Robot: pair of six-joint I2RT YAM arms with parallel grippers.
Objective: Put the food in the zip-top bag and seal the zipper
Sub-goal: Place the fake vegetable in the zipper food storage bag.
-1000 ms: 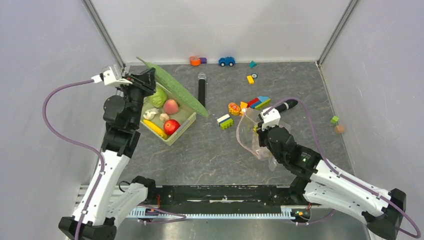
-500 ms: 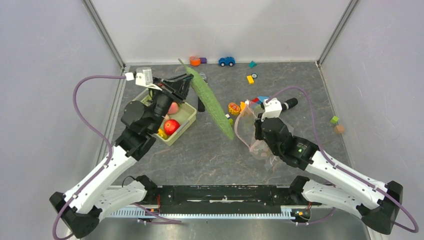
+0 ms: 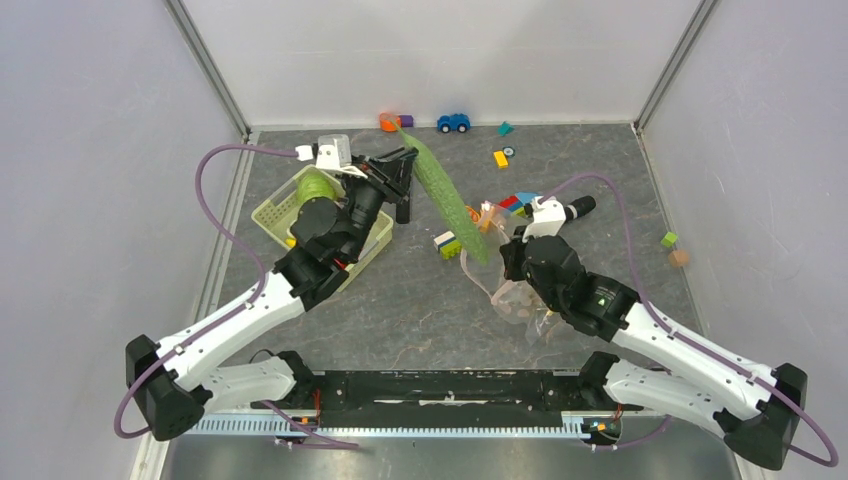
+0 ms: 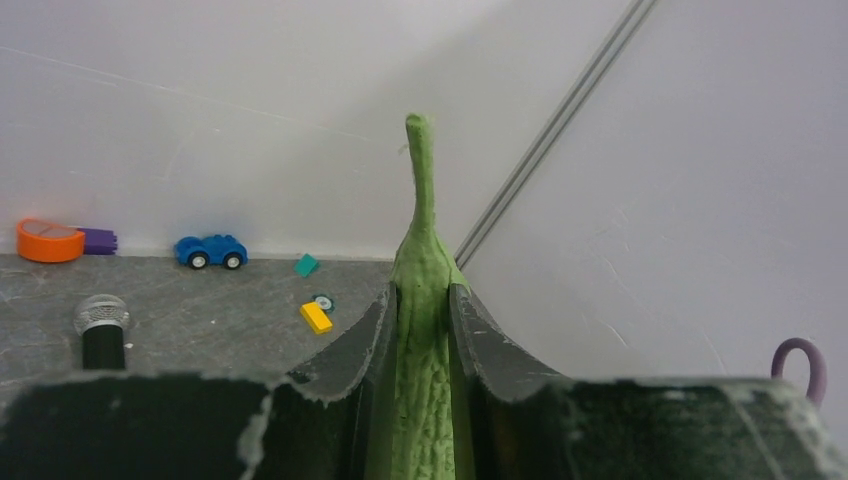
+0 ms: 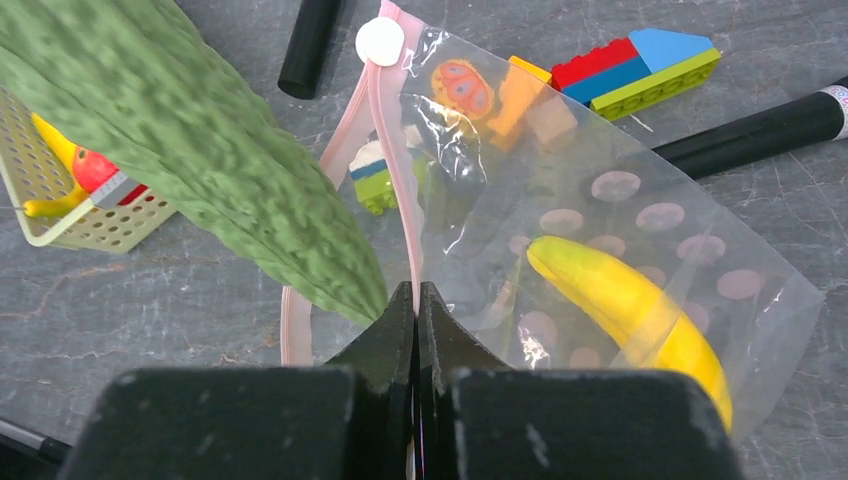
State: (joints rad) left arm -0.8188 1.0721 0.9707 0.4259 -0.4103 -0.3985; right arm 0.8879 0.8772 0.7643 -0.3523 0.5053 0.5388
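Note:
My left gripper is shut on the stem end of the long green gourd, held in the air and slanting down to the right. The left wrist view shows the vegetable clamped between the fingers. Its tip reaches the mouth of the clear zip-top bag. My right gripper is shut on the pink zipper and holds the bag up with its mouth open. A yellow banana lies inside the bag. The vegetable's tip sits beside the zipper.
The pale green basket holds the cabbage; a tomato and a second banana show in it. Building blocks, a black marker, a microphone, a blue car and small toys lie around.
My left arm has swung right from over the basket, carrying the green gourd to the bag's mouth. My right gripper has kept hold of the bag and lifted its mouth slightly.

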